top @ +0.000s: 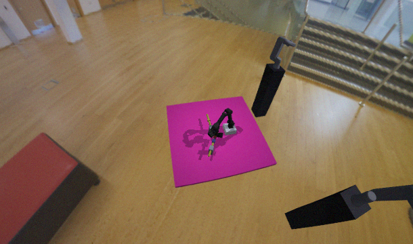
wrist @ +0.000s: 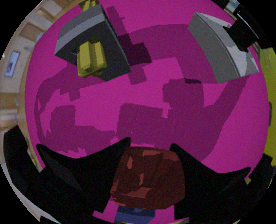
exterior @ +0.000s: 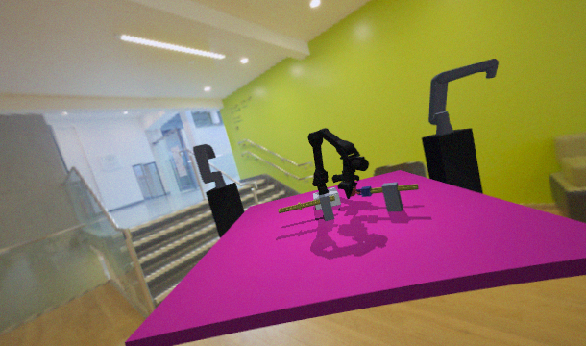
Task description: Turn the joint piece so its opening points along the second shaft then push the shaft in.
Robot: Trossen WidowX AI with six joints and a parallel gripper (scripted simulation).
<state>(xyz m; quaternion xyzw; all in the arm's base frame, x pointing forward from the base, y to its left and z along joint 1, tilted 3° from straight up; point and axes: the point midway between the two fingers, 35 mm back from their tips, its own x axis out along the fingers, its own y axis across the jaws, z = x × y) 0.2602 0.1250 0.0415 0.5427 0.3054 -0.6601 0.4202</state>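
The red joint piece (wrist: 148, 177) (exterior: 354, 191) is between the fingers of my gripper (wrist: 150, 144) (exterior: 351, 193), which is shut on it. Its blue hinge part (wrist: 135, 215) (exterior: 366, 191) (top: 213, 140) is on the end of the first yellow shaft (exterior: 408, 187) (top: 209, 154), held in a grey block (exterior: 393, 198) (top: 211, 148). The second yellow shaft (wrist: 91, 59) (exterior: 293, 209) (top: 208, 119) passes through the other grey block (wrist: 113, 56) (exterior: 327, 210); its near end is apart from the joint piece. The opening's exact direction cannot be told.
The arm's light grey base (wrist: 209, 47) (top: 229, 131) stands beside the second shaft's block. Everything stands on a magenta mat (top: 189, 169) (exterior: 274, 288). Two black pedestals (top: 268, 89) (top: 321, 210) with grey arms stand off the mat.
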